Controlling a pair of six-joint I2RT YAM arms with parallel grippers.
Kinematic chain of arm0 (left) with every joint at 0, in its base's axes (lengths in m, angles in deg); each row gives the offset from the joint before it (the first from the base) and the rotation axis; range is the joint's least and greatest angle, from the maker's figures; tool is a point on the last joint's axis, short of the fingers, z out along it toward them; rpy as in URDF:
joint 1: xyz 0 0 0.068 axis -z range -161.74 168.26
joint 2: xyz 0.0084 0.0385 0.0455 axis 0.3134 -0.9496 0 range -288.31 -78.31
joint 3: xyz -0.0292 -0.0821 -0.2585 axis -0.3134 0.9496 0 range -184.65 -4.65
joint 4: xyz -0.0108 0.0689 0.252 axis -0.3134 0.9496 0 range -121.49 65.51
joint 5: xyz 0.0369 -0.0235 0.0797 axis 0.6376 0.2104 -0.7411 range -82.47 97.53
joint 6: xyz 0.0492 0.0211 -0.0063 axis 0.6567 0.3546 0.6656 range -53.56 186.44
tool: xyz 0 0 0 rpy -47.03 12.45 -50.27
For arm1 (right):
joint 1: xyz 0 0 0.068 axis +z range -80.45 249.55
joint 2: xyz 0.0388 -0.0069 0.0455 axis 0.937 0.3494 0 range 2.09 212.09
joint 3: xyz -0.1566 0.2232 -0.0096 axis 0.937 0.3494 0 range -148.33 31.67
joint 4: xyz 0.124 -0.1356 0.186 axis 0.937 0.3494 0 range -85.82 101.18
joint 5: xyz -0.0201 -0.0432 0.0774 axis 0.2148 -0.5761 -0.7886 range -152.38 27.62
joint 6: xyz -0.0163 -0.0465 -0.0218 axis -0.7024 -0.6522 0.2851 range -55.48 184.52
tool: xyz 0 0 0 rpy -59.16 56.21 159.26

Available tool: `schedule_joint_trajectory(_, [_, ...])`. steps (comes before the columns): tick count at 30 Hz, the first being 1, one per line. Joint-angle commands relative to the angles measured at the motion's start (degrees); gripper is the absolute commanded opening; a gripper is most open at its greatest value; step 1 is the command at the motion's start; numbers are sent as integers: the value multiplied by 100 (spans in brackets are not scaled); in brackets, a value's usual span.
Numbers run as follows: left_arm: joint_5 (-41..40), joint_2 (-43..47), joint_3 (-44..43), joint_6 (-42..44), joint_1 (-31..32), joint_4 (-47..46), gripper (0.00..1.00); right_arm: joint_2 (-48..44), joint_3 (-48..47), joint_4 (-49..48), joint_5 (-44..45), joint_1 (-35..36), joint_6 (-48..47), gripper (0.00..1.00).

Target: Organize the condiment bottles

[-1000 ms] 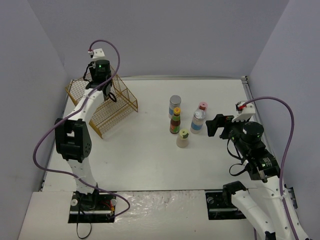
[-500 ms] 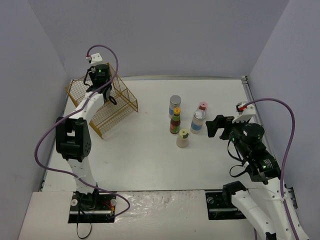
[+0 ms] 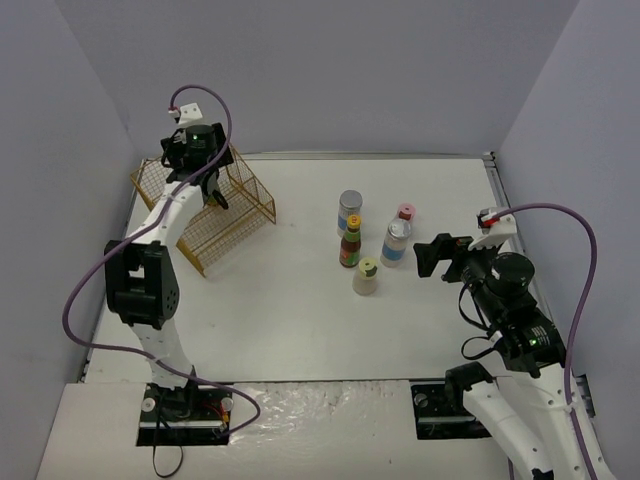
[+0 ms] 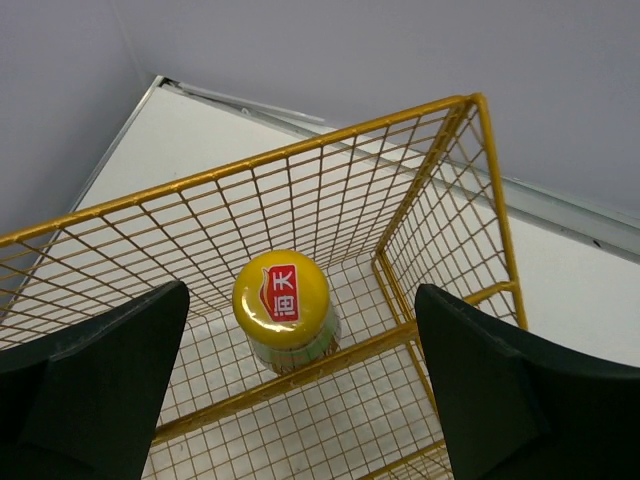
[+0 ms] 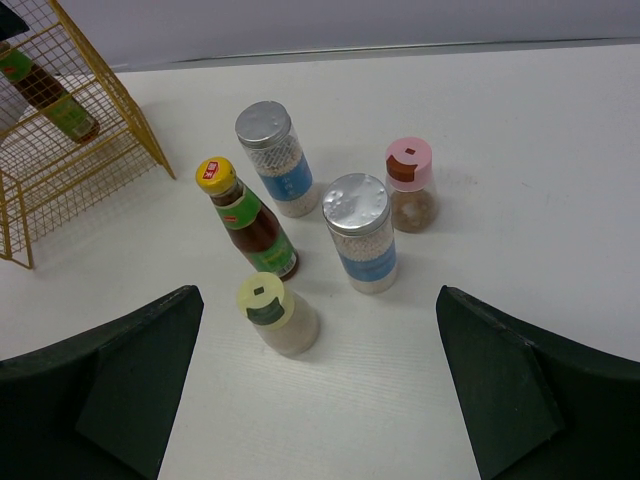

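While your L gripper (image 3: 218, 192) hangs spread over yellow-cap bottle (image 4: 281, 293) in basket (image 4: 440, 200) at 10 o'clock, R gripper (image 3: 430, 256) released, facing five bottles (image 5: 358, 235).

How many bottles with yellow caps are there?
2. One dark yellow-capped bottle stands inside the gold wire basket. A second dark yellow-capped bottle stands on the white table, beside the pale green-capped bottle. None looks hidden.
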Motion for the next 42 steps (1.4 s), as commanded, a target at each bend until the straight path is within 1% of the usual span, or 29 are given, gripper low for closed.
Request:
schedule_joint_trajectory(1, [884, 962, -712, 171, 28, 681, 97, -59, -147, -369, 1, 55, -34, 100])
schedule_joint_trajectory(2, [1122, 1065, -713, 198, 56, 688, 97, -77, -148, -368, 2, 48, -35, 100])
schedule_joint_trajectory(5, [2410, 1507, -421, 291, 215, 787, 97, -145, -165, -339, 24, 50, -57, 100])
schedule_joint_trajectory(7, [2976, 1730, -168, 414, 429, 737, 97, -164, -168, -330, 36, 56, -60, 100])
schedule_joint_trajectory(8, [3040, 1812, -79, 482, 536, 689, 97, -164, -176, -325, 34, 58, -60, 100])
schedule_joint_trajectory(9, [3209, 1897, 164, 669, 831, 604, 97, -164, -181, -324, 29, 64, -60, 100])
schedule_joint_trajectory(11, [3333, 2028, 598, 918, 1191, 390, 97, -156, -182, -324, 20, 65, -60, 100])
schedule_joint_trajectory(15, [3705, 1969, 1135, 896, 1906, -505, 97, -156, -173, -324, -7, 64, -42, 100])
schedule_joint_trajectory(19, [3887, 1784, 1522, 916, 2486, -1093, 97, -180, -149, -324, 0, 64, -26, 100])
schedule_joint_trajectory(23, [4052, 1676, 1902, 1036, 2870, -1694, 97, -190, -127, -324, -11, 65, -22, 100])
schedule_joint_trajectory(26, [4283, 1566, 2058, 1032, 3018, -2045, 97, -191, -120, -325, -34, 65, -8, 100])
schedule_joint_trajectory(30, [4453, 1289, 2091, 1127, 3200, -2260, 97, -225, -94, -325, -8, 65, -8, 100])
schedule_joint_trajectory(40, [4182, 617, 1734, 1300, 3398, -2393, 97, -234, -68, -324, 10, 65, -16, 100])
schedule_joint_trajectory(42, [4138, 542, 1705, 1315, 3413, -2437, 94, -240, -56, -324, 16, 65, -17, 100])
